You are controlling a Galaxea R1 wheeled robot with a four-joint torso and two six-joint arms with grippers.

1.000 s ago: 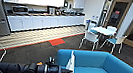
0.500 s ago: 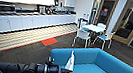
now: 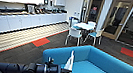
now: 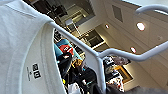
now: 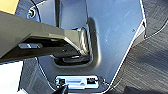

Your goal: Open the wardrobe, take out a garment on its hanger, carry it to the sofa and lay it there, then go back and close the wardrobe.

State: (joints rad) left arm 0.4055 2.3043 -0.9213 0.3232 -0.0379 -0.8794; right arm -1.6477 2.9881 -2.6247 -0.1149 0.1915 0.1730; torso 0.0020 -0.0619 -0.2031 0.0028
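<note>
Head view: the blue sofa [image 3: 108,68] is seen close ahead, its rounded back curving round a wide seat on which nothing is laid. The left arm reaches in from the picture's left, and its gripper [image 3: 65,70] is held over the near edge of the sofa. From it the white garment [image 3: 68,66] hangs edge-on as a thin vertical strip above the seat, apart from the cushion. In the left wrist view the garment [image 4: 22,55] is draped on the white hanger [image 4: 100,53], whose thin bars cross close to the camera; a small label is seen inside the collar. The left fingers are pinched on the hanger. Beyond the sofa a white table [image 3: 84,25] with chairs and a long white counter [image 3: 21,20] are seen.
</note>
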